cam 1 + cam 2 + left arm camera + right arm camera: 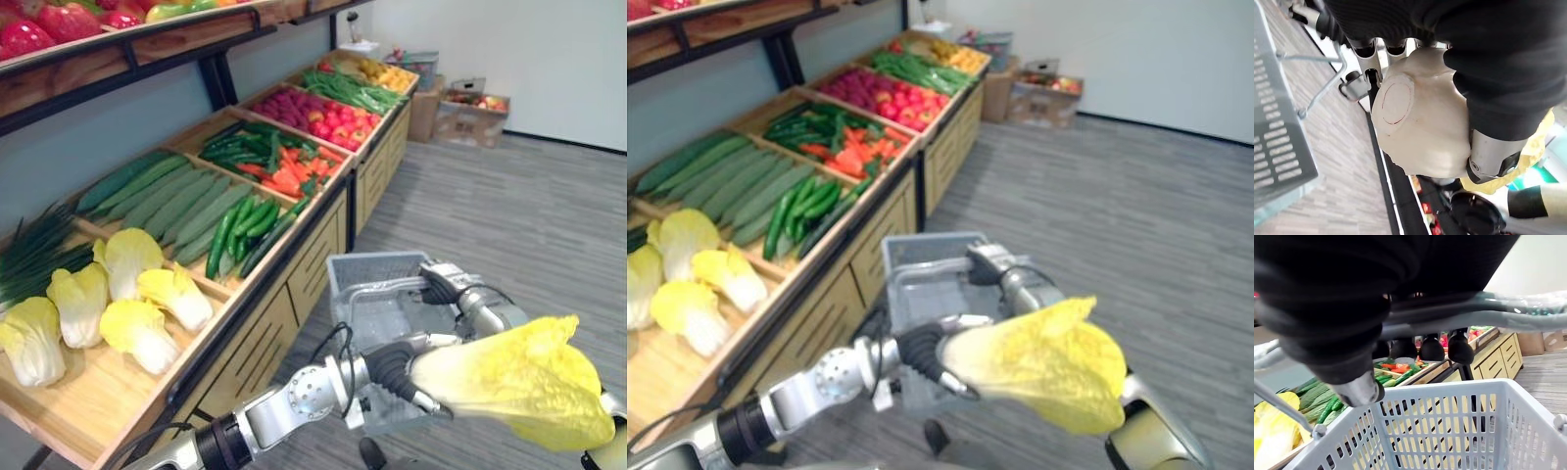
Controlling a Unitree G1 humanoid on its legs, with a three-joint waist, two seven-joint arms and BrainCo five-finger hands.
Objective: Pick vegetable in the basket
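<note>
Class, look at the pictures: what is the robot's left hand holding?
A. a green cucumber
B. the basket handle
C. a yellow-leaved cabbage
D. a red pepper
C: the left hand is curled round the pale base of the yellow-leaved cabbage, while the right hand grips the basket handle.

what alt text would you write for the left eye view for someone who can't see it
The robot's left hand grips a yellow-leafed cabbage by its base, near the grey basket that its right hand holds by the handle. To the left, a wooden produce stand holds more cabbages and cucumbers.
</note>
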